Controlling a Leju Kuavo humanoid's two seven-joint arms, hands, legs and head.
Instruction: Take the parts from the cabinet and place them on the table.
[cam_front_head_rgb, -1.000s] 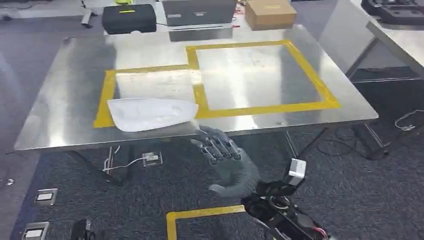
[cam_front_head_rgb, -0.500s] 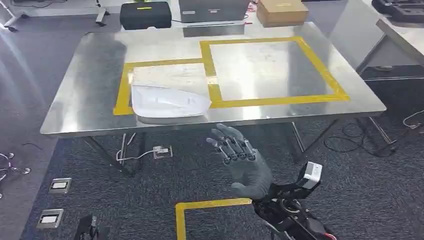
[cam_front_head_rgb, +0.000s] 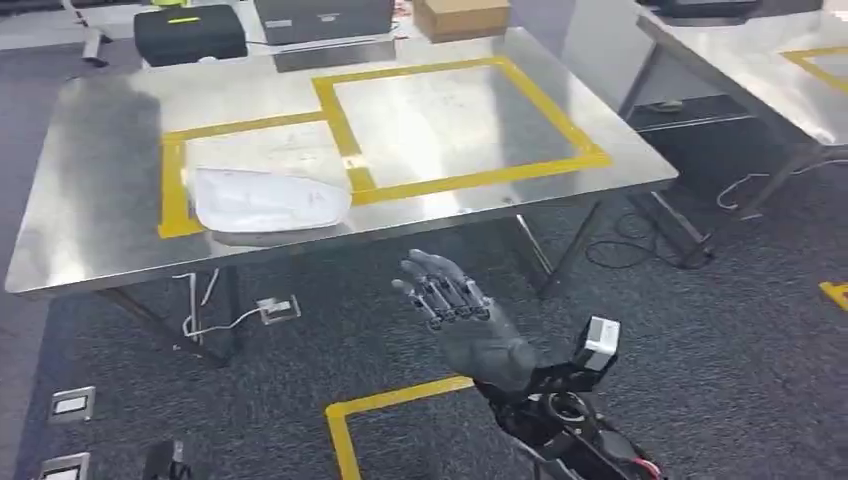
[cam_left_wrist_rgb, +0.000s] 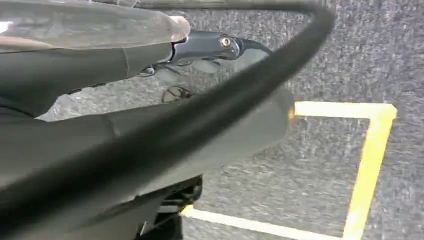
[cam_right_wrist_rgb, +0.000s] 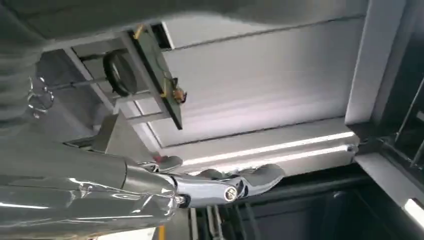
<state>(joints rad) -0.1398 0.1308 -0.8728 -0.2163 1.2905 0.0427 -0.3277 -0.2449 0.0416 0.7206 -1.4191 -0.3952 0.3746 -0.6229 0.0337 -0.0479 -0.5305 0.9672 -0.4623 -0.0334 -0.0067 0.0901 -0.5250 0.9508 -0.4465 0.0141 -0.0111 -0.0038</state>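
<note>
A white curved part (cam_front_head_rgb: 265, 198) lies flat on the steel table (cam_front_head_rgb: 100, 130), across the near tape line of the left yellow rectangle. My right hand (cam_front_head_rgb: 455, 310) hovers over the carpet in front of the table's near edge, fingers spread and holding nothing, well apart from the part. The right wrist view looks up past its outstretched fingers (cam_right_wrist_rgb: 225, 192). In the left wrist view my left hand (cam_left_wrist_rgb: 210, 45) hangs above the floor with its fingers stretched out and nothing in them.
A black case (cam_front_head_rgb: 190, 33), a grey box (cam_front_head_rgb: 325, 17) and a cardboard box (cam_front_head_rgb: 460, 15) line the table's far edge. Another steel table (cam_front_head_rgb: 760, 60) stands to the right. Yellow floor tape (cam_front_head_rgb: 390, 400), cables and floor sockets lie on the carpet.
The whole view has shifted, so the camera moved. My right hand, close to the part at the table edge a second ago, now sits farther back from it, still empty.
</note>
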